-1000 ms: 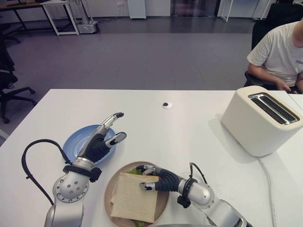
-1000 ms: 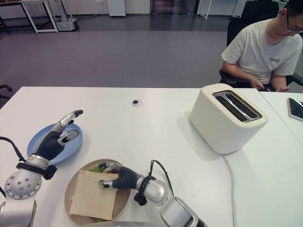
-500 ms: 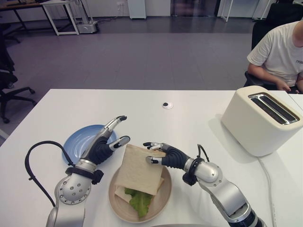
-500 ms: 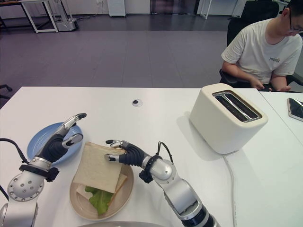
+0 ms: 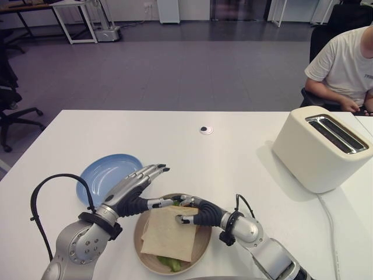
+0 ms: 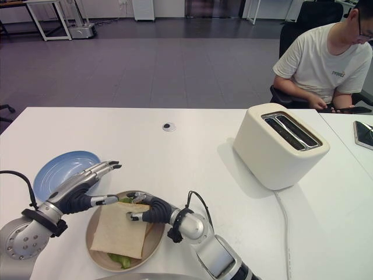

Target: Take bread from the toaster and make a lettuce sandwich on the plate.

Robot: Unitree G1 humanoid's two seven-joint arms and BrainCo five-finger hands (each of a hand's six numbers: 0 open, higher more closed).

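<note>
A beige plate (image 5: pixel 198 254) near the table's front edge carries a lower bread slice with green lettuce (image 5: pixel 165 262) peeking out at the front. A top bread slice (image 5: pixel 166 233) lies over them, and my right hand (image 5: pixel 201 214) is open at its far right corner. My left hand (image 5: pixel 135 192) hovers with its fingers stretched out just beyond the slice's far left edge, holding nothing. The cream toaster (image 5: pixel 320 149) stands at the right with both slots showing no bread.
An empty blue plate (image 5: pixel 102 174) sits left of the beige plate, just behind my left hand. A small round black-and-white thing (image 5: pixel 206 129) lies mid-table. A phone (image 6: pixel 364 134) rests at the far right edge, and the toaster's cord (image 5: pixel 333 233) trails to the front.
My right hand has lowered the top slice from a tilted, raised position down over the lettuce. My left hand has swung right, from the blue plate to the beige plate's edge.
</note>
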